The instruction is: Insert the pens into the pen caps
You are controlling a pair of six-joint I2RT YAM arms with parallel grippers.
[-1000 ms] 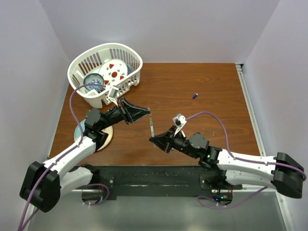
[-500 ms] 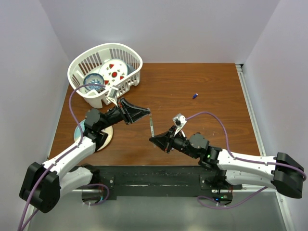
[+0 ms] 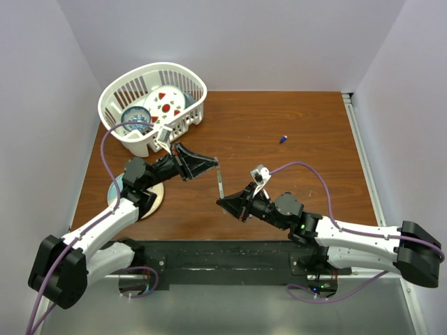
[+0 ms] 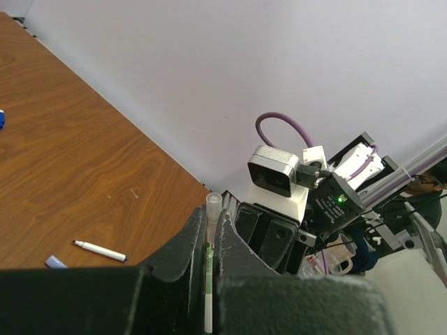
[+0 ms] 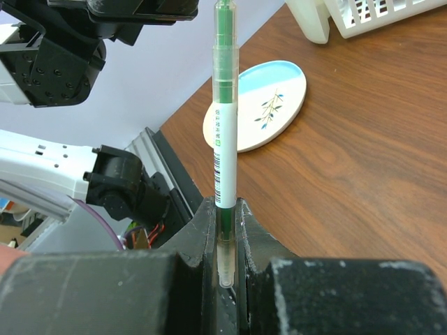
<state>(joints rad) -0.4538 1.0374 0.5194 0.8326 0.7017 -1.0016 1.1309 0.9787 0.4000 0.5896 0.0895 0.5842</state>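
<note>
Right wrist view is showing me the green pen [image 5: 225, 174] standing upright, its white barrel clamped in the right gripper [image 5: 225, 223]. The left gripper [image 4: 209, 230] is pinching the same pen's far end, by the clear cap [image 5: 224, 63]. I judge I am seating that cap. Next I am wanting a straight push along the barrel, then one side letting go. A blue cap [image 3: 283, 139] is lying well apart on the table [image 3: 307, 174].

Green pen [image 5: 224, 139] top cut off by right wrist view's upper edge, lower end sticking out past right gripper [image 5: 225, 207] fingertips; left wrist view hides most of it inside left gripper [image 4: 211, 220] jaws, blue cap [image 4: 2, 120] clipped at left edge.
</note>
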